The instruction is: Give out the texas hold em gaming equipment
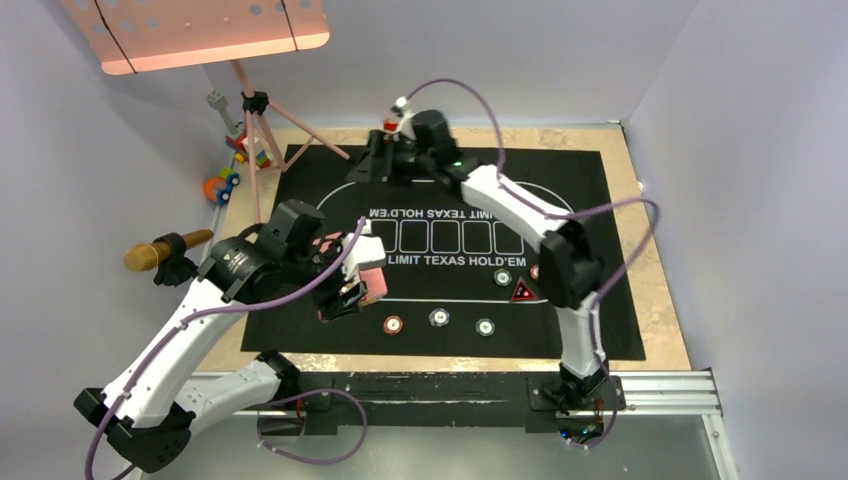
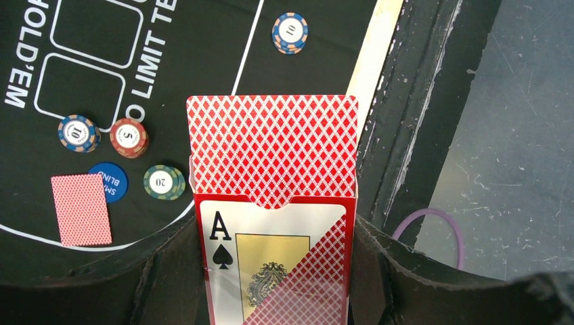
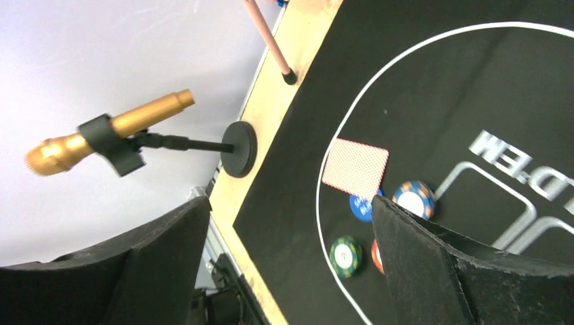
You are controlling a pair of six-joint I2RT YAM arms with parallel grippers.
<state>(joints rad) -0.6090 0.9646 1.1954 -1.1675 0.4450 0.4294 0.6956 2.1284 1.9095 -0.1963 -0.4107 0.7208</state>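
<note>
- Over the black mat's (image 1: 300,330) near-left part, the left end effector (image 1: 352,290) is clenched on the card box (image 2: 271,210).
- At the far edge, the right end effector (image 3: 288,271) is released, above a lone card (image 3: 355,167) and chips (image 3: 413,198).

The card box (image 2: 274,223) is red with a white diamond pattern, and it shows a black ace of spades with a gold picture. A single playing card (image 2: 81,209) on the mat has the same red and white diamond back. The mat (image 1: 330,180) is black with white lines and white letters. One chip (image 2: 290,32) is blue and tan with a white middle. Another chip (image 2: 128,137) is red, and one (image 2: 164,182) is green. The round button (image 2: 108,181) is blue with white words. The triangular marker (image 1: 522,292) is red and black. The microphone (image 3: 101,133) is gold with a black clip. The desk (image 1: 660,300) is light brown wood. The arms are white and black with purple cables.
</note>
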